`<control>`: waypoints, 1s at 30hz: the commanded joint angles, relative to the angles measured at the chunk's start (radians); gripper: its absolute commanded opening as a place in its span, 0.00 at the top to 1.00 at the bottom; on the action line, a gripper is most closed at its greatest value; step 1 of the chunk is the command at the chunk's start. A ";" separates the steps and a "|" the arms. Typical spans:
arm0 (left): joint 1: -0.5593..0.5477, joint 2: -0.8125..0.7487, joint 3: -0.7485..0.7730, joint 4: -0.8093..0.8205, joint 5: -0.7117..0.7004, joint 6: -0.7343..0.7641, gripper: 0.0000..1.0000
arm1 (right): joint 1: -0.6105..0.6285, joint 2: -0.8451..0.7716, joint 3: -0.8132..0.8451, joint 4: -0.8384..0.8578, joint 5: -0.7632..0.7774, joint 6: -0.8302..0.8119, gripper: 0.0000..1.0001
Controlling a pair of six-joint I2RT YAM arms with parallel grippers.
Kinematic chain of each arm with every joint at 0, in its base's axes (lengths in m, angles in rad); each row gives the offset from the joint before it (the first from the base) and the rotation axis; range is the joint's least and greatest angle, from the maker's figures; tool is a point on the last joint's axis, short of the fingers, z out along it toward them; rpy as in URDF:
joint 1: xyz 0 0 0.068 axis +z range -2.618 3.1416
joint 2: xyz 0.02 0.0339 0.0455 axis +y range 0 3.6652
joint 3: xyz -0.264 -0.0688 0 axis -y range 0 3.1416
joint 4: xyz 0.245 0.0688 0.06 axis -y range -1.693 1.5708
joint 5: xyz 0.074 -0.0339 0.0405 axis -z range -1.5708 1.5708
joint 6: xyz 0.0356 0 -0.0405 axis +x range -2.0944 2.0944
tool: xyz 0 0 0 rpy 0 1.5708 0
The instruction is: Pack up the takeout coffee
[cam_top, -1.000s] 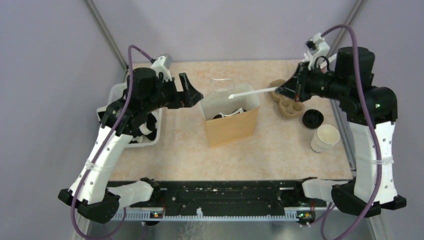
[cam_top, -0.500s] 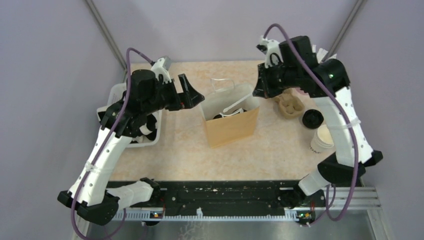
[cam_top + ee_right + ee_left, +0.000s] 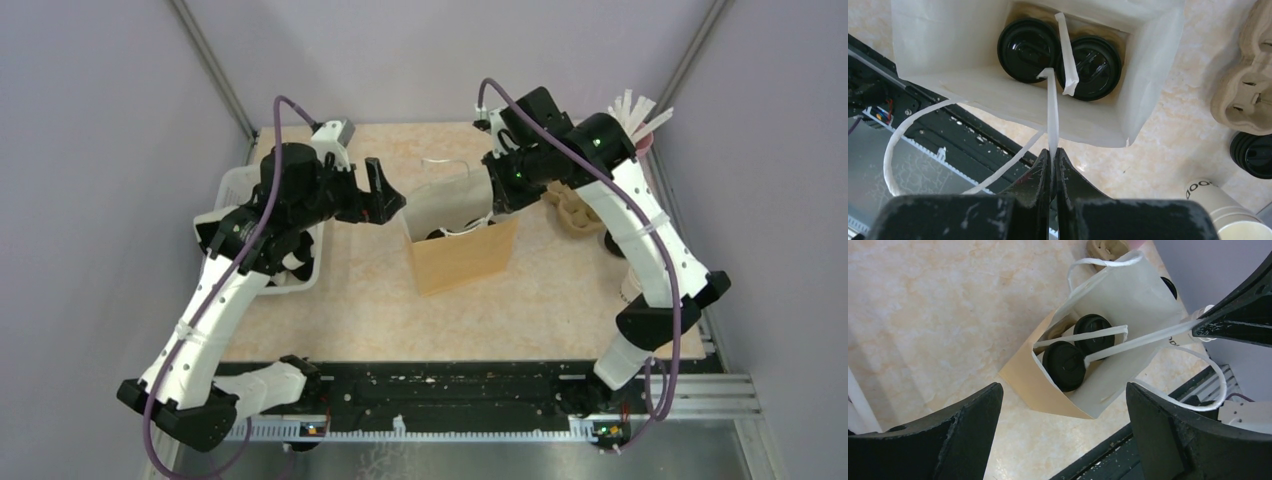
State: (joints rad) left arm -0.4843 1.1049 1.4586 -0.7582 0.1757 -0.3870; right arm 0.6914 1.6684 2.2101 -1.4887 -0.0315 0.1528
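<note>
My right gripper (image 3: 1052, 152) is pinched shut on a wrapped straw (image 3: 1051, 110). Directly ahead, two lidded coffee cups (image 3: 1029, 44) stand inside the paper bag (image 3: 1148, 90). My left gripper (image 3: 1063, 390) hangs empty, jaws wide. Risk, as I judge it: the thin straw snagging the bag's rim and buckling.

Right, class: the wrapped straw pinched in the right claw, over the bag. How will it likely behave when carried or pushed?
The wrapped straw probably weighs little: the right claw holds it by one end and it runs straight. It looks thin, so pushed end-on against a black lid it may buckle. Its paper wrapper might slip in the pinch.
</note>
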 commanded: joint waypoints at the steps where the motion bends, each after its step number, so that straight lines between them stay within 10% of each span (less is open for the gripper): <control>1: 0.006 0.023 0.004 0.069 -0.012 0.108 0.01 | 0.021 0.014 -0.014 -0.012 -0.006 -0.017 1.00; 10: 0.004 0.043 0.002 0.082 -0.044 0.211 0.01 | 0.046 0.176 0.063 -0.012 -0.022 -0.021 0.98; 16: 0.004 0.041 0.002 0.075 -0.050 0.216 0.01 | 0.046 0.213 0.170 -0.010 -0.018 -0.025 0.64; 27: 0.008 0.051 0.077 0.023 -0.037 0.101 0.01 | 0.046 0.018 0.184 0.002 0.162 0.030 0.47; 30: 0.010 0.062 0.164 -0.016 -0.042 0.060 0.01 | 0.046 -0.102 0.130 0.026 0.288 0.099 0.28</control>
State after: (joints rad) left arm -0.4801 1.1637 1.5032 -0.7670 0.1375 -0.2615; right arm 0.7250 1.7512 2.3505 -1.5009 0.0780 0.1654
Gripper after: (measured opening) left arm 0.987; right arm 0.587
